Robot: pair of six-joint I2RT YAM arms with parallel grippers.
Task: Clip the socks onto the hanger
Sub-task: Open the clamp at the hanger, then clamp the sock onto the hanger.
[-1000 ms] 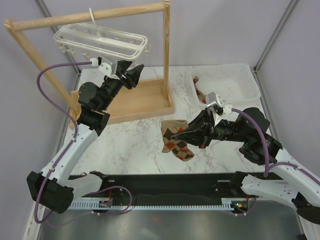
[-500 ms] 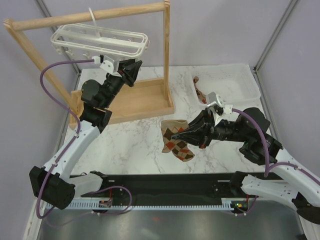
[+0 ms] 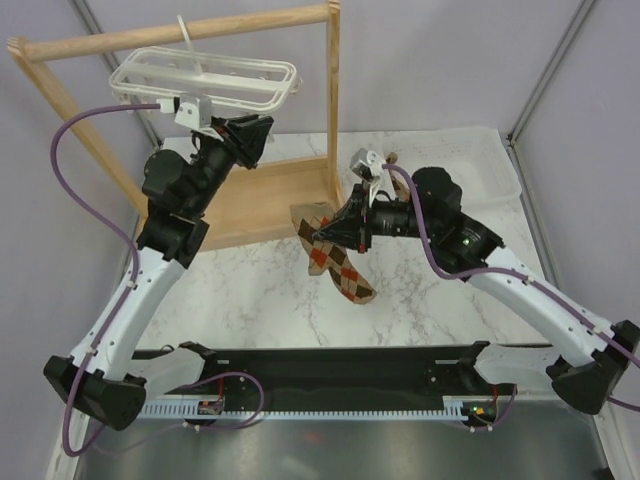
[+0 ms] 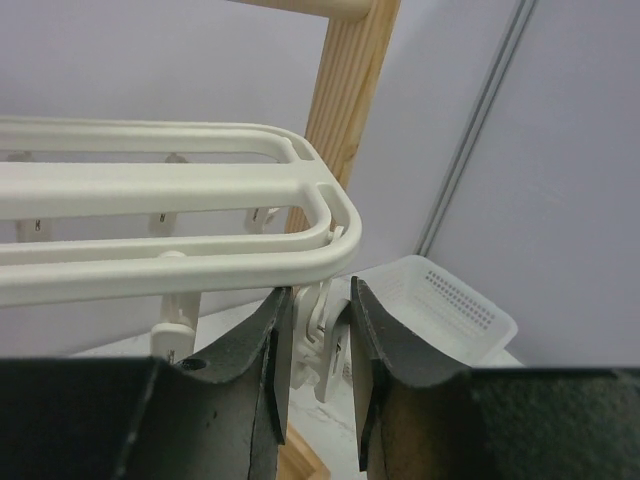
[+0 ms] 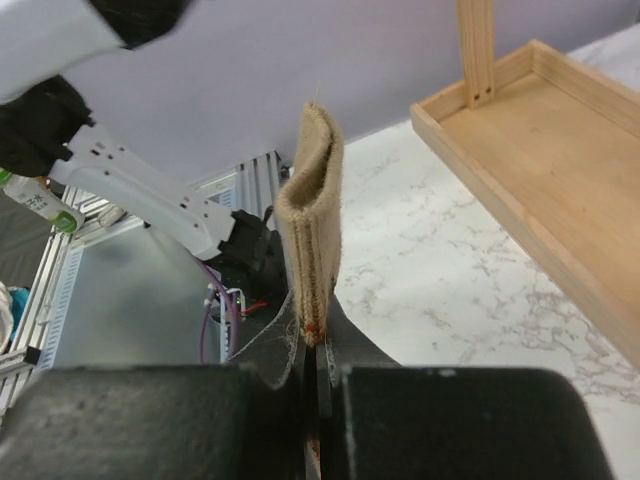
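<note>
Hanger (image 3: 210, 75) hooked on the wooden rack (image 3: 330, 110); sock (image 3: 335, 265) lifted off the table, just in front of the rack's post.
Your left gripper (image 3: 262, 128) pinches a clip (image 4: 322, 330) at the hanger's right end, probably to spread it. Your right gripper (image 3: 335, 232) is clamped on the sock's edge, presenting it for that clip.

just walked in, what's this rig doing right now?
Mid-way through clipping a sock. The white hanger hangs from the wooden rack. The left gripper pinches one dangling clip under the hanger's corner. The right gripper is shut on an argyle sock and holds it above the table, in front of the rack's post. The sock is not in the clip yet.
</note>
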